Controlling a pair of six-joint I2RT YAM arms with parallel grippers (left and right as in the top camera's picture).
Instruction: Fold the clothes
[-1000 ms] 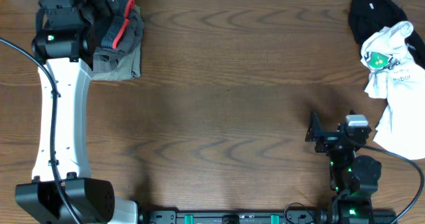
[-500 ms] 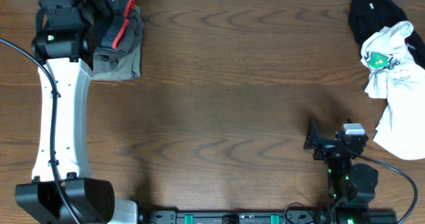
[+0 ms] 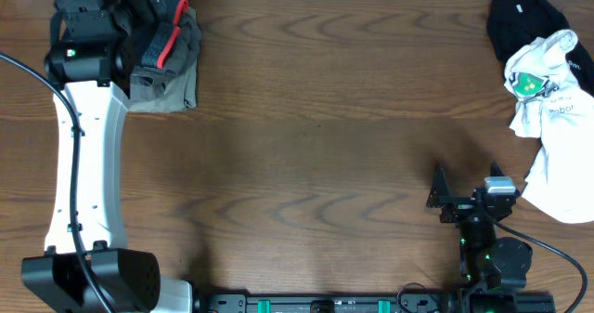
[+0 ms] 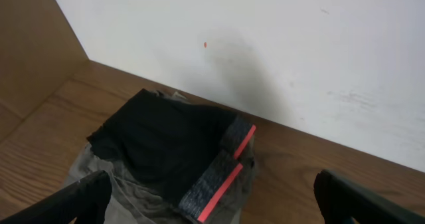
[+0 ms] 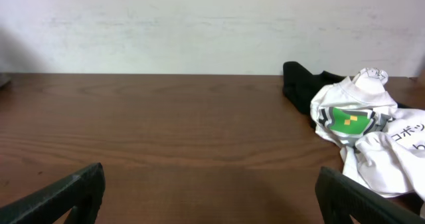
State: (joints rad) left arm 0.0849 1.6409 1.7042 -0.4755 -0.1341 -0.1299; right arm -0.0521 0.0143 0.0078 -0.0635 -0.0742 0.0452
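Folded black trousers point(image 4: 166, 141) with a grey waistband lined red-orange point(image 3: 167, 42) lie on a folded grey-olive garment point(image 3: 172, 92) at the table's far left corner. My left gripper point(image 4: 212, 201) hangs open and empty high above this stack; in the overhead view the left arm point(image 3: 93, 44) hides much of it. A crumpled white shirt with a green print point(image 3: 548, 99) and a black garment point(image 3: 522, 20) lie at the far right, also in the right wrist view point(image 5: 355, 121). My right gripper point(image 5: 212, 194) is open and empty near the front right point(image 3: 461, 199).
The brown wooden table point(image 3: 316, 136) ends at a white wall point(image 4: 265, 44) at the back. A wooden side panel point(image 4: 30, 44) stands left of the stack. The arm bases point(image 3: 93, 280) sit at the front edge.
My right arm has drawn back a little toward the front edge of the table. The left arm and all the garments have not moved.
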